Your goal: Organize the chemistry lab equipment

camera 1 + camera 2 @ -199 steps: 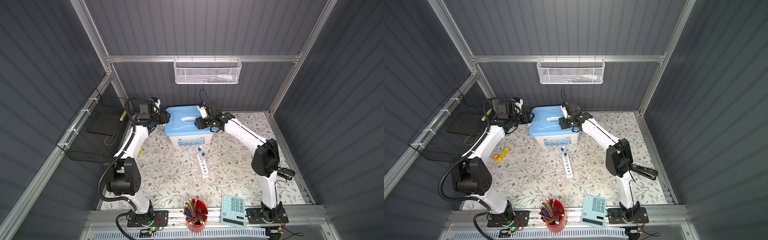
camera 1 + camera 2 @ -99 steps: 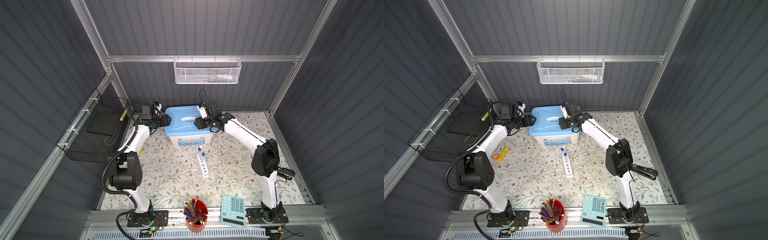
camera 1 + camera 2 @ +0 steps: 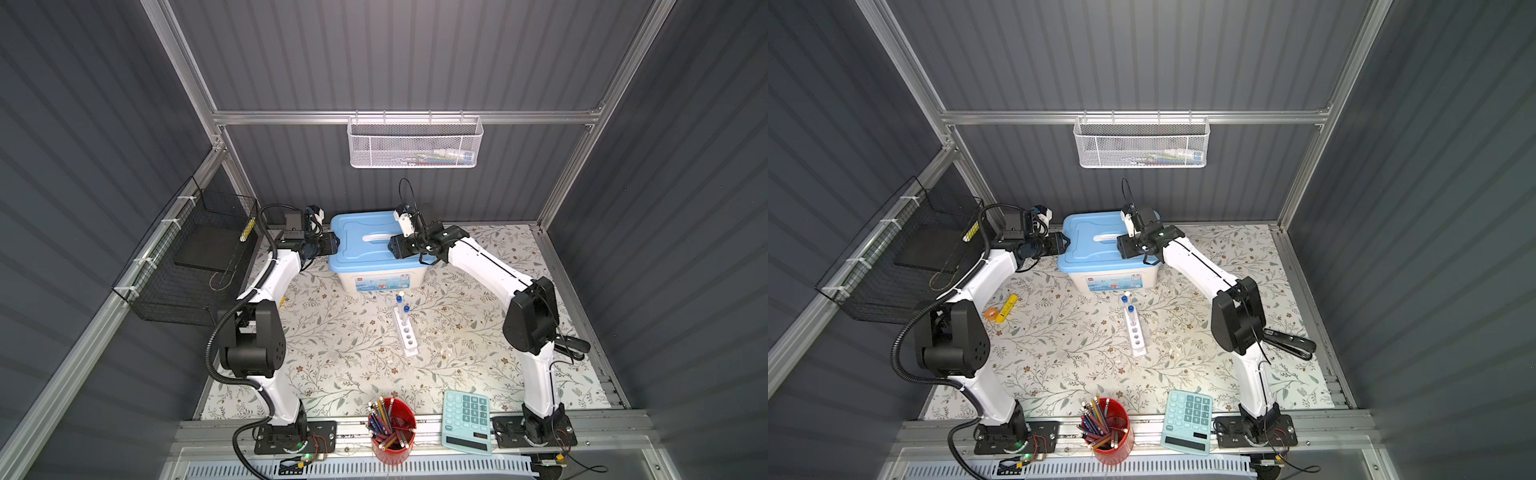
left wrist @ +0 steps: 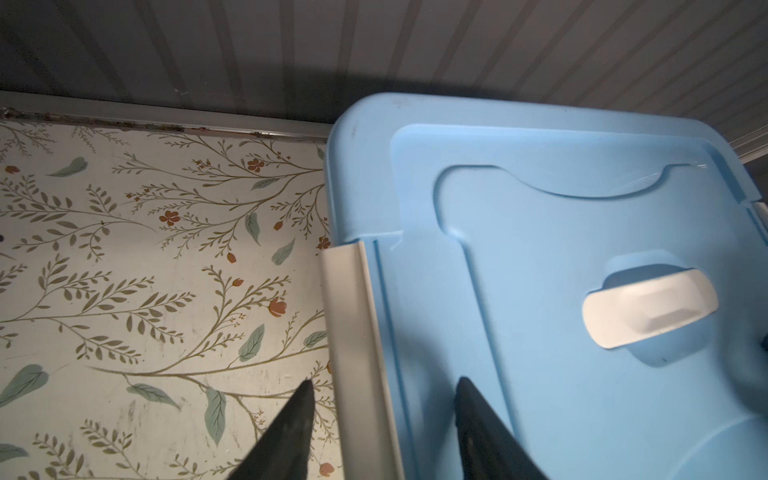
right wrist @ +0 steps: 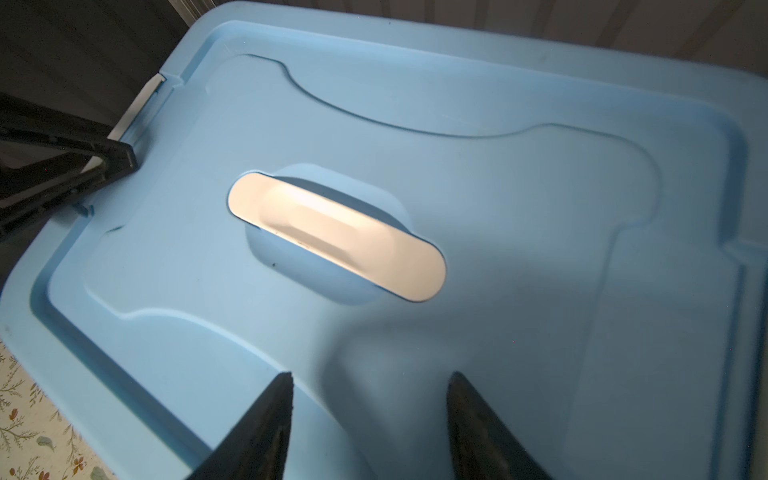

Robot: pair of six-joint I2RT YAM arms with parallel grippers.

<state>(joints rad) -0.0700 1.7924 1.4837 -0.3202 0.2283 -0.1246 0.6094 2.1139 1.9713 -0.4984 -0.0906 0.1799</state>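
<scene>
So far, two tubes (image 3: 402, 305) stand in the rack (image 3: 407, 334) mid-table, near the bin (image 3: 380, 282), its lid (image 3: 359, 249) on. At the latch (image 4: 349, 316), the left gripper (image 4: 384, 382) straddles it, jaws apart; the right gripper (image 5: 370, 376) hangs over the lid, apart and empty. Opening and stowing seem left.

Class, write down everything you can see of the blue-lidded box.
The box is a whitish plastic tub with a printed label on its front, closed by a light blue moulded lid. A white handle lies flat in a recess at the lid's centre, and a white latch runs along its left edge. It stands upright on the floral table by the back wall. The open left gripper straddles the latch; the open right gripper hovers over the lid's right side. Contact cannot be told.
</scene>
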